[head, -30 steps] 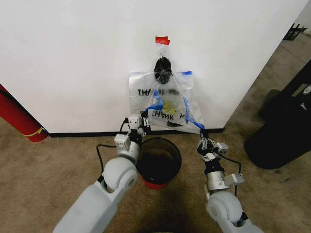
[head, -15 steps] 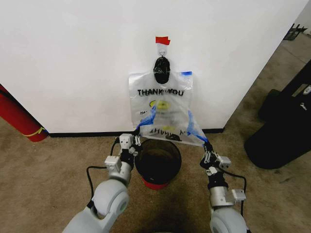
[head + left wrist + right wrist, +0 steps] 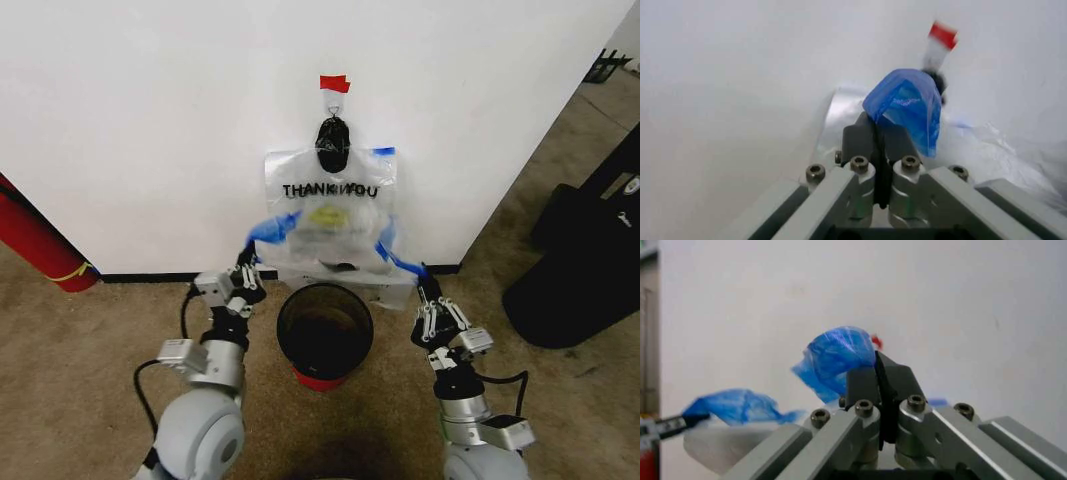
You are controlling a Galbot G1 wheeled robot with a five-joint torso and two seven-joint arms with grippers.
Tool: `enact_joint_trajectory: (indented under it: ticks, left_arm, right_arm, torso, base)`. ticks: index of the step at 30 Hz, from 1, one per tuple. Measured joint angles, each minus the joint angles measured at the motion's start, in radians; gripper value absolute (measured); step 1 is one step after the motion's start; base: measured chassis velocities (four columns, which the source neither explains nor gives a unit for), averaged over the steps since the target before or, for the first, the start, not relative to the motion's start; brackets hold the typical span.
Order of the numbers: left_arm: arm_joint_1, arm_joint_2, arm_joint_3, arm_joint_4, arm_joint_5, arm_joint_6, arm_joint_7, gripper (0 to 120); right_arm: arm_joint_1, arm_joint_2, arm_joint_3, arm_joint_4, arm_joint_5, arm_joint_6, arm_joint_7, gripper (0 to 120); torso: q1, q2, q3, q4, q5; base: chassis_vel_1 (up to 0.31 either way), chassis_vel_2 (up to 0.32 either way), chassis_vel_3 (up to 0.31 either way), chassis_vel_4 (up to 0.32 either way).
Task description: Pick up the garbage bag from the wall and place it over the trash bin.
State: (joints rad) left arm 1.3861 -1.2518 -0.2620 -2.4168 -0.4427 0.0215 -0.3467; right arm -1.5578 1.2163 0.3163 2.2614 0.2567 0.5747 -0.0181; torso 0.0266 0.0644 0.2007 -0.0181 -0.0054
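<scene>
Bin (image 3: 325,335) stands on the floor just short of the wall (image 3: 150,120), open top unlined. Left hand (image 3: 243,277) and right hand (image 3: 428,300) sit either side of the bin, each clamped on a blue handle strip; wrist views confirm both pinches. A second ago both hands sat closer together near the bin rim; now they are spread apart, the bag's handles slack, behind and above the bin. Other bags still hang below the red tape (image 3: 334,83). Judgement: opening the mouth and lowering it over the bin remain.
</scene>
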Motion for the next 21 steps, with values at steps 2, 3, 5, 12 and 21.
enact_joint_trajectory:
  ticks: [2, 3, 5, 12, 21]
  left_arm:
    - [0.012, 0.001, -0.009, -0.035, -0.004, 0.012, 0.002, 0]
    - [0.017, 0.002, -0.014, -0.048, -0.008, 0.02, 0.002, 0]
    - [0.021, 0.003, -0.02, -0.059, -0.015, 0.028, 0.002, 0]
    - [0.019, 0.005, -0.038, -0.044, -0.029, 0.037, 0.003, 0]
    - [0.015, 0.004, -0.035, 0.065, -0.009, 0.01, -0.012, 0]
  right_arm:
    - [-0.002, 0.002, -0.003, 0.034, 0.01, -0.011, -0.007, 0]
    - [-0.002, 0.003, -0.005, 0.042, 0.014, -0.015, -0.008, 0]
    - [0.0, 0.004, -0.007, 0.045, 0.018, -0.018, -0.012, 0]
    - [0.015, 0.014, -0.021, -0.016, 0.036, -0.019, -0.019, 0]
    - [0.046, 0.041, -0.046, -0.164, 0.038, -0.012, -0.018, 0]
  torso:
    - [0.0, 0.0, 0.0, 0.0, 0.0]
    - [0.0, 0.0, 0.0, 0.0, 0.0]
    - [0.0, 0.0, 0.0, 0.0, 0.0]
    - [0.0, 0.0, 0.0, 0.0, 0.0001]
    - [0.0, 0.0, 0.0, 0.0, 0.0001]
  base:
    - [0.0, 0.0, 0.0, 0.0]
    - [0.0, 0.0, 0.0, 0.0]
    - [0.0, 0.0, 0.0, 0.0]
    - [0.0, 0.0, 0.0, 0.0]
    - [0.0, 0.0, 0.0, 0.0]
